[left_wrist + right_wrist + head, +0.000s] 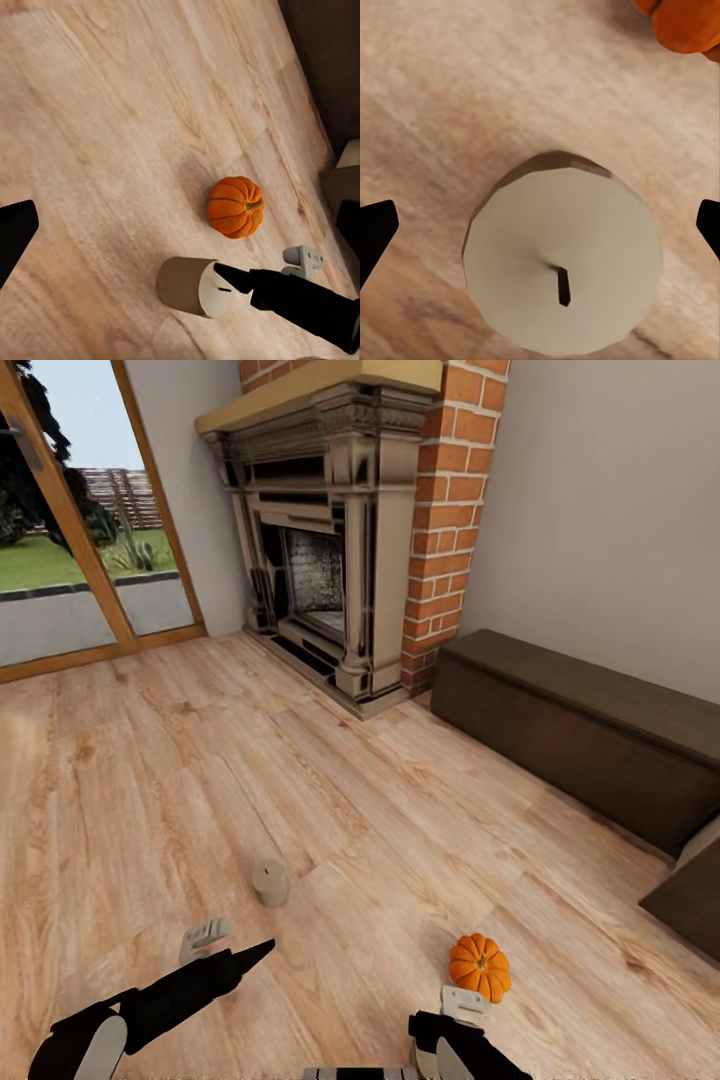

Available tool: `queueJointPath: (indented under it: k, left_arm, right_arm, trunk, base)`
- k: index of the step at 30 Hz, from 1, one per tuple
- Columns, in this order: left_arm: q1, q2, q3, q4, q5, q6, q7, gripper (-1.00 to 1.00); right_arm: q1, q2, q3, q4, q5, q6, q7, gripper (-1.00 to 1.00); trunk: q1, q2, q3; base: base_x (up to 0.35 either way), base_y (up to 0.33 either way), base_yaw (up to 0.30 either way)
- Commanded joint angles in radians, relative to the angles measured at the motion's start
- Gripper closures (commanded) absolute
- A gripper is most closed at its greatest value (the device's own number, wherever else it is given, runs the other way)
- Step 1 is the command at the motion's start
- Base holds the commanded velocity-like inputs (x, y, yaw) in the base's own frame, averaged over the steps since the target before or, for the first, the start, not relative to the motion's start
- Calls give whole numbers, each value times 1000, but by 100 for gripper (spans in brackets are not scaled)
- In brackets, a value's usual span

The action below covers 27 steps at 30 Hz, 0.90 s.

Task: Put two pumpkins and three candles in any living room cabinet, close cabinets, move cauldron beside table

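From where I stand, the right gripper hangs directly over one candle, which stands upright on the wooden floor just beside a pumpkin. Its two dark fingers are spread wide, one on either side of the candle's flat top and clear of it, with nothing held. The step in hand looks like a top-down pick of this candle. To do it well I would come straight down, keeping the wick centred between the fingers, and go low enough for the pads to meet the round side wall rather than the rim. A stubby cylinder squeezed near the top can tip or squirt out. The pumpkin is close, so the fingers should close along a line that does not sweep into it and roll it away. The left gripper is also spread and empty, held low near a second candle, which stands well apart from the first. It is best kept still so the arms do not cross. The long dark cabinet sits against the wall beside the fireplace. After a firm pinch, lift clear of the floor before turning that way.
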Motion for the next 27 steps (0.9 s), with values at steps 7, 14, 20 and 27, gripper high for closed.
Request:
queueJointPath:
  k: [7,14,20,27]
  left_arm:
    - [-1,0,1,-1,2,7,-3,-100]
    - [-1,0,1,-1,2,7,-3,-100]
    - [-1,0,1,-1,2,7,-3,-100]
    - [-12,11,7,10,7,6,-2,-100]
  right_arm:
    - [-3,-1,9,-3,-5,3,-8,-100]
    - [-4,-4,8,-10,-6,0,-3,-100]
    - [-4,-4,7,-16,-6,-23,-2,-100]
    - [1,-16,9,-20,-15,-47,5,-100]
  trunk:
    - [3,-2,-28]
    - [4,-3,-40]
    - [5,-3,-43]
    - [7,-4,-63]
  base:
    - [0,0,0]
    - [0,0,0]
    - [0,0,0]
    - [0,0,0]
